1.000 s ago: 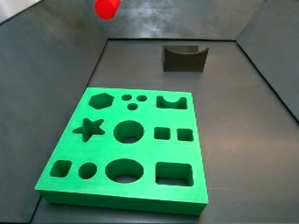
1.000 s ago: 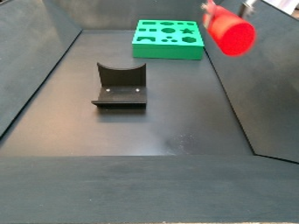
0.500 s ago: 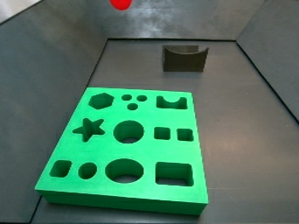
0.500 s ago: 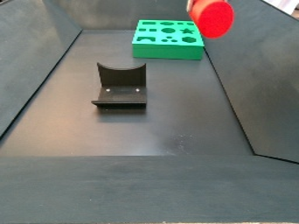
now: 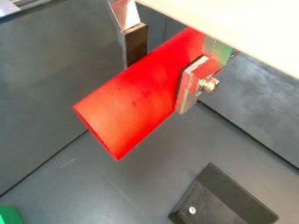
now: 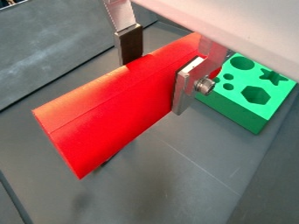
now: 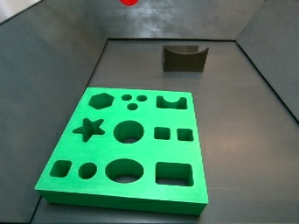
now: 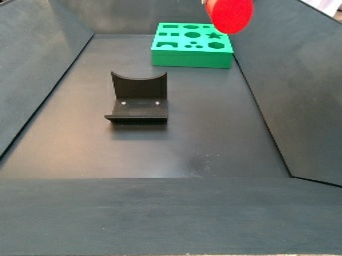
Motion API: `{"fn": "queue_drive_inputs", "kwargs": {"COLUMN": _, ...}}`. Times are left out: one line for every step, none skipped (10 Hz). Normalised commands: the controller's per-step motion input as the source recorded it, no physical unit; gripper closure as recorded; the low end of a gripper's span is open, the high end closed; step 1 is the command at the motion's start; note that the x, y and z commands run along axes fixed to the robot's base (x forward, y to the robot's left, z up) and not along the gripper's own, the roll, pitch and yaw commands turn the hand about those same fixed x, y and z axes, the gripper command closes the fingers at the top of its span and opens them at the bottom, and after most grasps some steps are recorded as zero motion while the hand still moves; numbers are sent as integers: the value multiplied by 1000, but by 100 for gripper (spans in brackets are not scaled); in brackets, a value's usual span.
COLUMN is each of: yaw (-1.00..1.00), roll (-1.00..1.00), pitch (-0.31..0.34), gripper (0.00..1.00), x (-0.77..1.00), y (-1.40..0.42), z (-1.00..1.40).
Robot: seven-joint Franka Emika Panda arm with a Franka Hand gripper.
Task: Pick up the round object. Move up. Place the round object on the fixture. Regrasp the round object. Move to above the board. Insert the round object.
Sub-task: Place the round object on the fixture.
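Lighting is even and diffuse. Soft sheen marks the dark floor (image 8: pixel 174 140). Shadows are faint. The peg (image 5: pixel 140 96) held in the gripper (image 5: pixel 163 59) appears bright and slightly soft close to the wrist cameras.

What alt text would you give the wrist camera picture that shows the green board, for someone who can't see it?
The hand, seen in a wrist view, is shut on the round object, a long red peg held up off the dark floor between silver fingers. Beyond it, a corner of the green board with its cut-out holes lies on the floor.
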Motion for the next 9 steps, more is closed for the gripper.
{"fn": "queue_drive_inputs", "kwargs": {"yaw": 37, "roll": 77, "pitch": 190, "gripper": 100, "x": 1000, "y": -27, "z": 44}}
{"fn": "queue_drive_inputs", "kwargs": {"yaw": 38, "roll": 82, "pitch": 195, "gripper": 100, "x": 1000, "y": -20, "z": 35}}
{"fn": "queue_drive_inputs", "kwargs": {"yaw": 41, "roll": 85, "pitch": 194, "gripper": 100, "x": 1000, "y": -12, "z": 24}}
{"fn": "queue_drive_inputs", "kwargs": {"yaw": 42, "roll": -1000, "pitch": 100, "gripper": 100, "x": 1000, "y": -29, "z": -307}}
{"fn": "queue_drive_inputs", "kwargs": {"yaw": 40, "roll": -1000, "pitch": 97, "gripper": 100, "x": 1000, "y": -25, "z": -312}}
{"fn": "queue_drive_inputs", "kwargs": {"yaw": 17, "roll": -1000, "pitch": 88, "gripper": 100, "x": 1000, "y": -2, "z": -255}}
{"fn": "queue_drive_inputs", "kwargs": {"yaw": 7, "roll": -1000, "pitch": 92, "gripper": 100, "x": 1000, "y": -3, "z": -223}}
{"fn": "queue_drive_inputs", "kwargs": {"yaw": -1, "roll": -1000, "pitch": 105, "gripper": 100, "x": 1000, "y": 1, "z": -196}}
{"fn": "queue_drive_inputs", "kwargs": {"yaw": -17, "roll": -1000, "pitch": 117, "gripper": 100, "x": 1000, "y": 12, "z": -166}}
